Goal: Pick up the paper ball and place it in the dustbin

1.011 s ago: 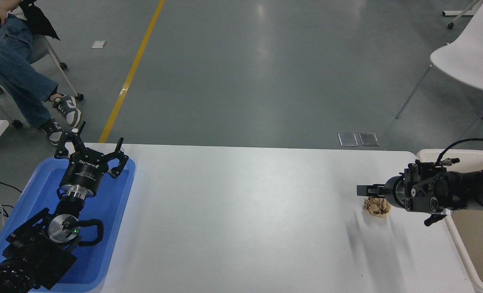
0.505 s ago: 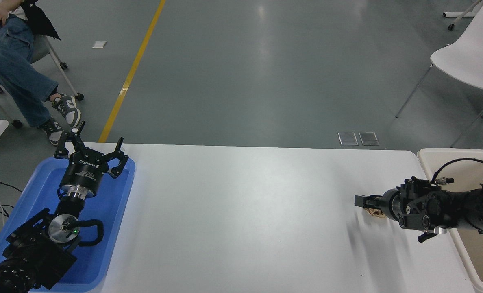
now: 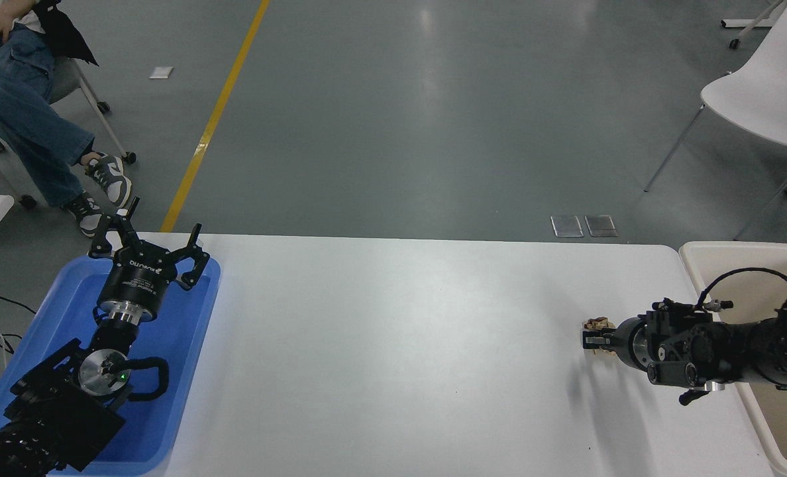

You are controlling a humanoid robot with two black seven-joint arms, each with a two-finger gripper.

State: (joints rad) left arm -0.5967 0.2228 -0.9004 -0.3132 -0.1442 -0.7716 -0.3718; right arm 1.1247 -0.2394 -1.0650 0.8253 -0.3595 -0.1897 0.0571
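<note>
Where the white table [image 3: 400, 344] nears its right edge, the paper ball [image 3: 595, 324], a small crumpled tan wad with brown patches, shows only partly at the tip of the right gripper [image 3: 589, 339]. Its jaws lie on or around the ball; whether they have closed cannot be told. This arm reaches in from the right, across the cream dustbin [image 3: 711, 255]. At lower left, the left gripper [image 3: 148, 248] hangs over a blue tray [image 3: 49, 305], fingers spread, holding nothing.
</note>
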